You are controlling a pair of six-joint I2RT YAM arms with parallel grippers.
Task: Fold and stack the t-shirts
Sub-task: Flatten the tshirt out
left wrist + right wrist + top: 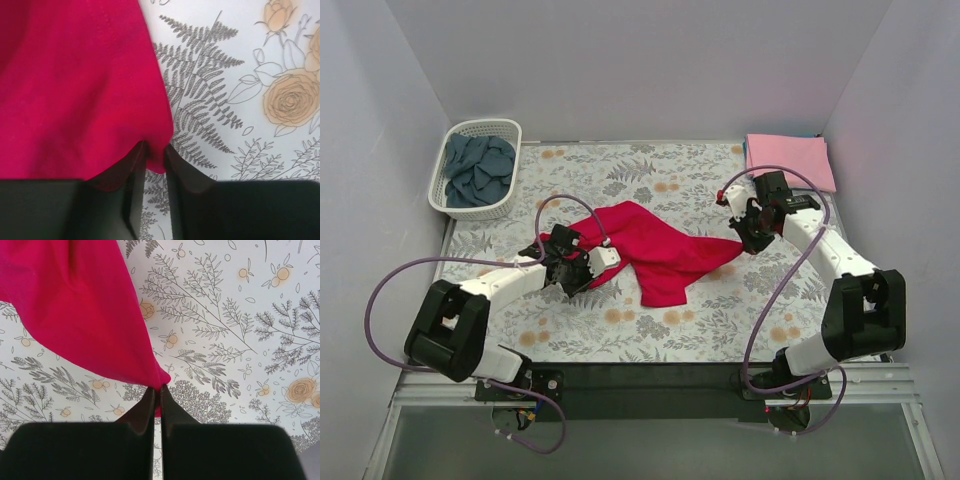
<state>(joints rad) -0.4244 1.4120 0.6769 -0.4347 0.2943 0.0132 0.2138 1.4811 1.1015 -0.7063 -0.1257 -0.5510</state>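
The bright red t-shirt (655, 250) lies crumpled and stretched across the middle of the floral cloth. My left gripper (572, 270) is closing on its left edge, with red cloth (75, 90) between the jaws. My right gripper (748, 232) is shut on its right tip, with red cloth (85, 305) held between the closed jaws. The light pink t-shirt (790, 160) lies folded at the back right. The dark slate-blue t-shirt (478, 170) is bunched inside the basket.
The white lattice basket (451, 153) stands at the back left corner. The floral grey cloth (650, 320) covers the table. Grey walls close in the back and both sides. Purple cables loop beside each arm.
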